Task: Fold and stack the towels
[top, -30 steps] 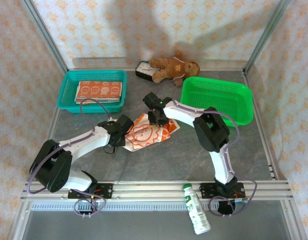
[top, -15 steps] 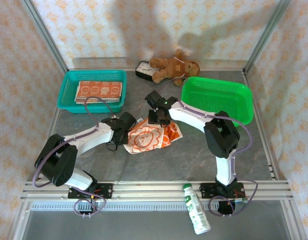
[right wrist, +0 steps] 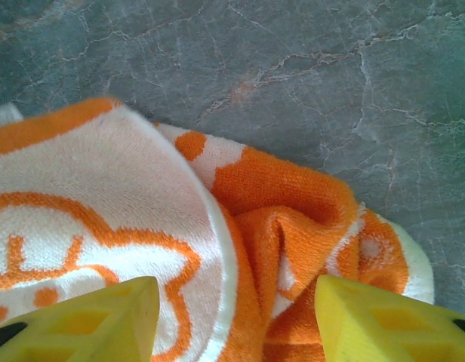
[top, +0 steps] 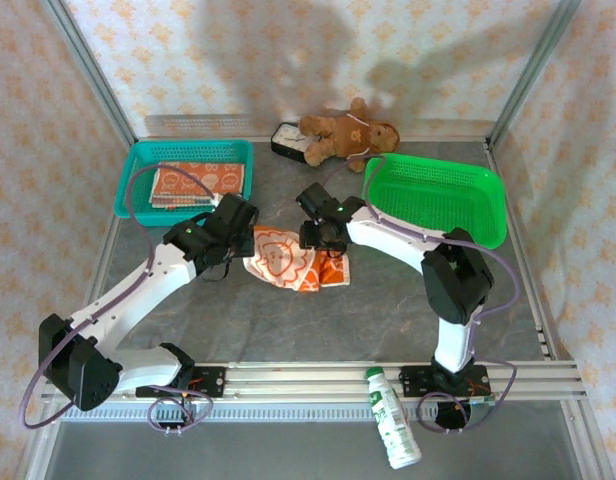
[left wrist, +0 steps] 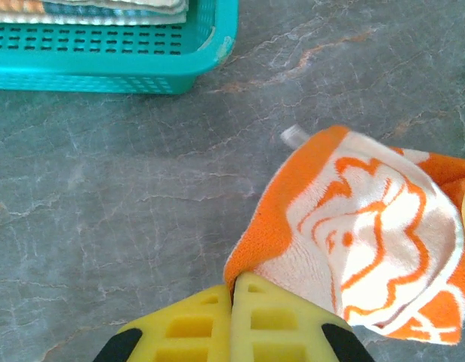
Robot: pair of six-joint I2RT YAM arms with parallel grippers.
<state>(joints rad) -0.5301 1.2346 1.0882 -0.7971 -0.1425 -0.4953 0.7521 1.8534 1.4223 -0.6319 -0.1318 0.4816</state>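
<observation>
Pinching towel [left wrist: 353,226] hem — left hand [left wrist: 234,290], right hand [right wrist: 232,302] spread, open table [left wrist: 104,196] around

I log, mid-frame: one crumpled orange-and-white towel [top: 286,260]. Upper left: teal basket [top: 134,178] holding folded towels [top: 193,182]. Upper right: green basket [top: 438,195]. Top centre: teddy bear [top: 346,132].

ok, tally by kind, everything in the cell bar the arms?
baskets: 2 (teal basket, green basket)
loose towel: 1
towel stack: 1, in the teal basket, layers not countable
teddy: 1
bottle: 1
box: 1
total: 7
</observation>
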